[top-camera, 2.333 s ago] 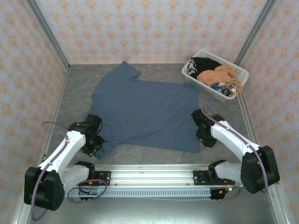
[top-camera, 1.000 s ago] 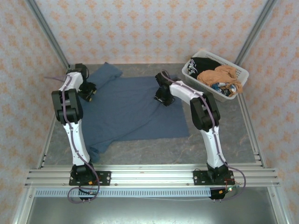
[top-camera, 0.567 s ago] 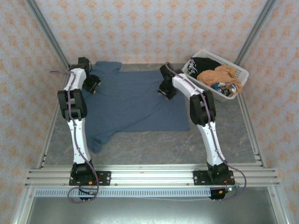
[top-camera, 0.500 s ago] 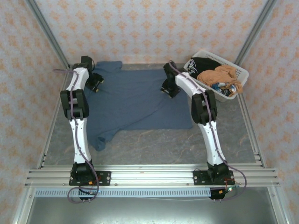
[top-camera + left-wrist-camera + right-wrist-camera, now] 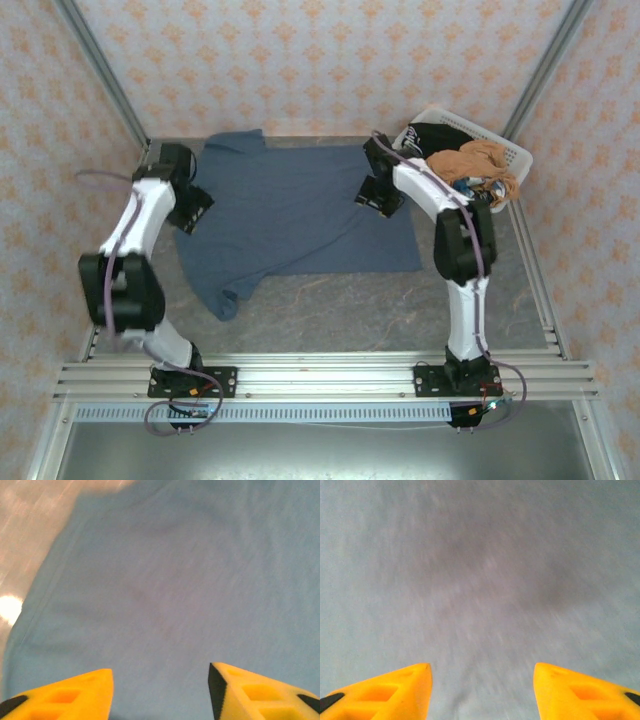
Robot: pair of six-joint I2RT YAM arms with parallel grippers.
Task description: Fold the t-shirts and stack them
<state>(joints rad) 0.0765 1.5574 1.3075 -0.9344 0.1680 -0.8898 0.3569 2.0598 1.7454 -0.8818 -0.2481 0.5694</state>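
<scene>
Left tool (image 5: 160,680) and right tool (image 5: 482,677) hang over slate-blue t-shirt (image 5: 300,215).

The top external camera sits high behind the arm bases (image 5: 185,380) and looks down and forward over the whole table (image 5: 340,310) from a distance. Each wrist camera rides just behind its own hand and faces out between the yellow fingertips (image 5: 75,690). The left hand (image 5: 160,682) and right hand (image 5: 482,680) views look from close above the slate-blue t-shirt (image 5: 175,580), and the right one is blurred. All three views share that shirt.
</scene>
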